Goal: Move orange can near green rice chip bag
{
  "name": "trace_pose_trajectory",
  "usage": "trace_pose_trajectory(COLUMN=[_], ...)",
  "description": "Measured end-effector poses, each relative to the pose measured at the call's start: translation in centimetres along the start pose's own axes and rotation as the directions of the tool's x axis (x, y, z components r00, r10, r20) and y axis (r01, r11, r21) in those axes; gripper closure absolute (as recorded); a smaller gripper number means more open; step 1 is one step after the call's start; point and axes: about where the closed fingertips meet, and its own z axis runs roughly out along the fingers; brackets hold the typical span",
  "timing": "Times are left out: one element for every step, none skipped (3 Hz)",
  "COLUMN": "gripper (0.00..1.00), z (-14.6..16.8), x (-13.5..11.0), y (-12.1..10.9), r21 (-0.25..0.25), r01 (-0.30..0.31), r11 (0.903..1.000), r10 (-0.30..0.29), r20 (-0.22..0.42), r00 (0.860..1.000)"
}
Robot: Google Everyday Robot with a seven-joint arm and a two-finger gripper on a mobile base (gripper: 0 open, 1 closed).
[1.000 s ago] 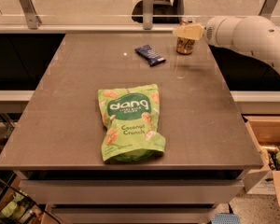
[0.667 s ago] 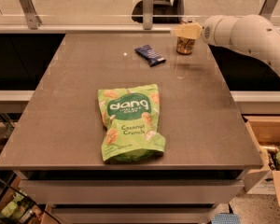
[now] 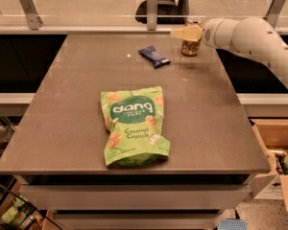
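Note:
The orange can (image 3: 191, 46) stands upright near the far right edge of the grey table (image 3: 77, 128). My gripper (image 3: 185, 32) is at the can's upper part, reaching in from the right on the white arm (image 3: 249, 37) and covering part of the can's top. The green rice chip bag (image 3: 133, 126) lies flat in the middle of the near half of the table, well in front of the can and to its left.
A small dark blue snack bar (image 3: 154, 56) lies left of the can. A glass barrier with metal posts (image 3: 152, 6) runs behind the table. An open cardboard box (image 3: 278, 152) sits on the floor at the right.
The gripper has shifted slightly to the left at the can's top. The can, the bag and the snack bar have stayed in place.

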Motion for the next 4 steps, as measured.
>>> trace_pose_trajectory(gripper=[0.18,0.40,0.64,0.88], z=[0.19,0.35,0.53,0.70], x=[0.08,0.16,0.26,0.34], y=[0.20,0.39,0.59,0.78], r21=[-0.003,-0.006,-0.010,-0.013], r01=[0.000,-0.001,-0.001,-0.001], r11=[1.0000,1.0000,1.0000,0.9999], r10=[0.000,0.001,0.001,0.001], r20=[-0.001,-0.002,-0.004,-0.005], r00=[1.000,1.000,1.000,1.000])
